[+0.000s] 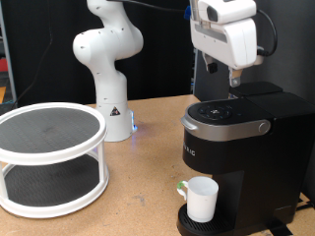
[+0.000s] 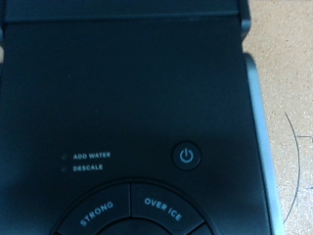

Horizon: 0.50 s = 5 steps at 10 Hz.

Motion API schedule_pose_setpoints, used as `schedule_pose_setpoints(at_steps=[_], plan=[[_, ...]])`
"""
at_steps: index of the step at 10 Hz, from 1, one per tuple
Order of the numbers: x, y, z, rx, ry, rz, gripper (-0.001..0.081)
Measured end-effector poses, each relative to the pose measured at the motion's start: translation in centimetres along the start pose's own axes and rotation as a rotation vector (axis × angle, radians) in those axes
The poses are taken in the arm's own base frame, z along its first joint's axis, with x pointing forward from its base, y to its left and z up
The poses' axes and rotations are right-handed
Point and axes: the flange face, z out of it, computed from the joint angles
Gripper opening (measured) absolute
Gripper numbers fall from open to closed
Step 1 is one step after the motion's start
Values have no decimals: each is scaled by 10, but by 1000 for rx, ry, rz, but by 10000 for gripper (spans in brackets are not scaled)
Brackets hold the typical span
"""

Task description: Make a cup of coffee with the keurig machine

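Boxy matte black keurig machine (image 1: 241, 138) at right of the exterior view, lid down, plain white ceramic cup (image 1: 202, 200) on its drip tray, white gripper (image 1: 234, 87) hovering just above the lid, finger spread impossible to tell, white two-tier round rack (image 1: 51, 157) at left.

The place looked like a robotics lab set up as a mock kitchen corner rather than a real home. A white robot arm (image 1: 106, 59) stood bolted on its base at the far side of a plain wooden bench (image 1: 138, 182), with dark curtains and loose cables behind it instead of cupboards or walls. On the bench sat only test props: a white two-tier round rack (image 1: 49, 157) on the left, and on the right a black keurig machine (image 1: 241, 157) with a white cup (image 1: 203, 199) on its drip tray.
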Motion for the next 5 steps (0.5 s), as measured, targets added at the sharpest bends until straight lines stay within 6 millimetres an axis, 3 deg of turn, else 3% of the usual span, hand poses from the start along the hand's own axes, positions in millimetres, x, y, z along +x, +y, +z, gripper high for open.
schedule_pose_setpoints(at_steps=[1, 2, 3, 4, 5], plan=[[-2, 0, 7, -1, -4, 0, 796], [-4, 1, 13, -7, 1, 2, 626], [-7, 2, 20, -13, 6, 4, 626], [-9, 3, 26, -25, 20, 6, 452], [-11, 4, 33, -44, 43, 10, 452]])
